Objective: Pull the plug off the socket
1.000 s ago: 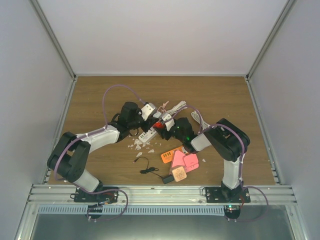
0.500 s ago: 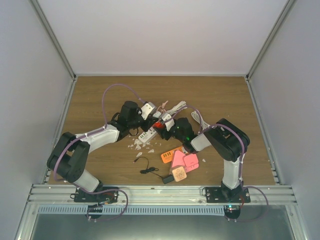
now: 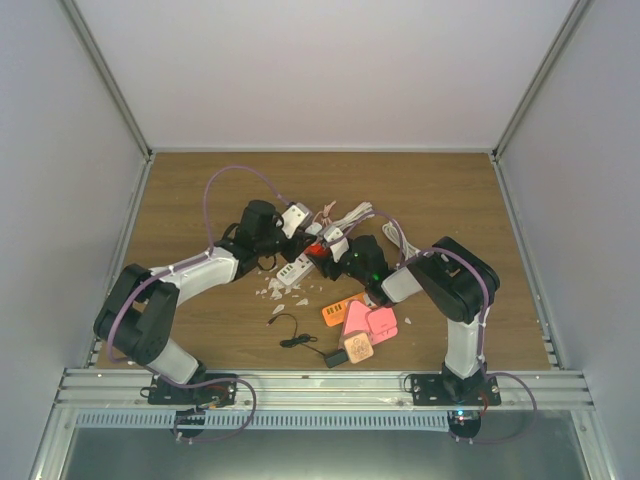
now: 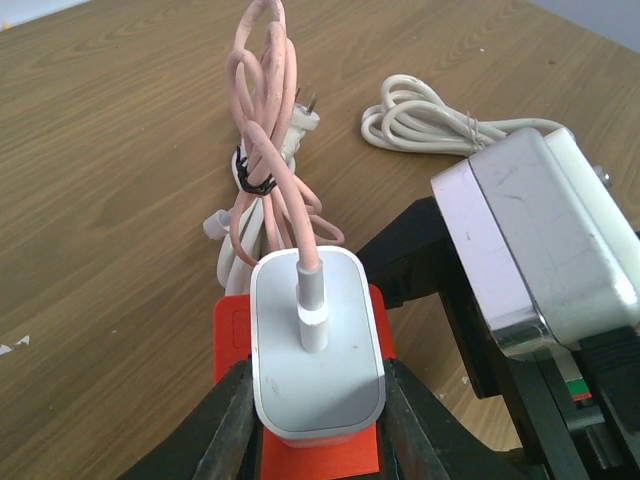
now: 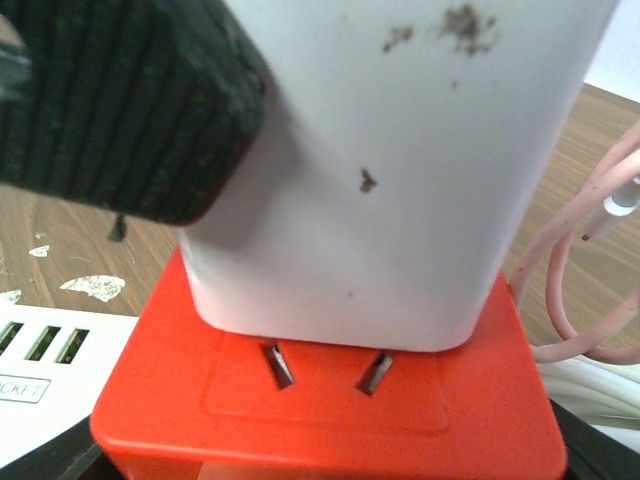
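Note:
A white plug [image 4: 345, 385] with a pink cable [image 4: 265, 130] sits in a red socket [image 4: 235, 340]. My left gripper [image 4: 318, 400] is shut on the plug, one black finger [image 4: 232, 420] on each side. In the right wrist view the plug [image 5: 400, 180] stands on the red socket [image 5: 330, 420], two empty slots of the socket showing. My right gripper [image 5: 320, 465] holds the socket from below, its fingers almost hidden. In the top view both grippers meet at the socket [image 3: 317, 251] at mid-table.
A white power strip [image 5: 40, 360] lies beside the socket. A coiled white cable [image 4: 430, 125] lies behind. Orange and pink blocks [image 3: 365, 320], a black adapter with its cord [image 3: 335, 357] and white scraps [image 3: 275, 290] lie nearer the bases.

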